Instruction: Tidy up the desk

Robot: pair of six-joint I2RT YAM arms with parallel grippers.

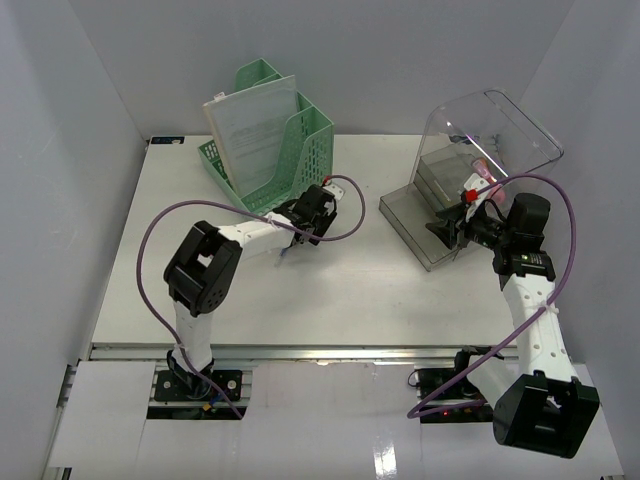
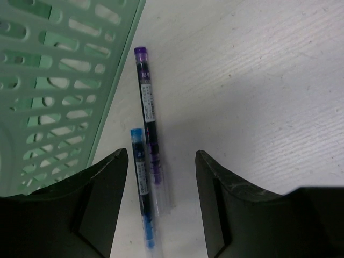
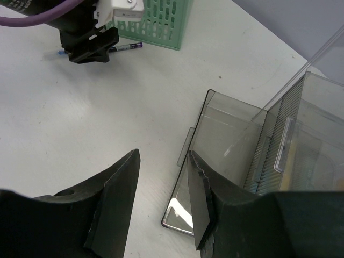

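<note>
white desk (image 1: 350, 300) spans the whole workspace, metal rail along its near edge, both arm bases below it. green mesh basket (image 1: 300, 150) stands at back centre-left, papers (image 1: 250, 125) upright inside it. left gripper (image 2: 161, 158) sits low just beside the basket's front corner, jaws apart and holding nothing. purple pen (image 2: 148, 113) and blue pen (image 2: 141, 177) lie flat on the desk between the jaws, side by side and parallel, the blue one offset nearer the wrist; neither jaw touches them, as far as the wrist view shows. clear box (image 3: 231, 134) rests on the right part of the desk, lid (image 1: 490, 130) raised. right gripper (image 3: 163, 155) hangs over the box's near edge, jaws apart, nothing between them.
</note>
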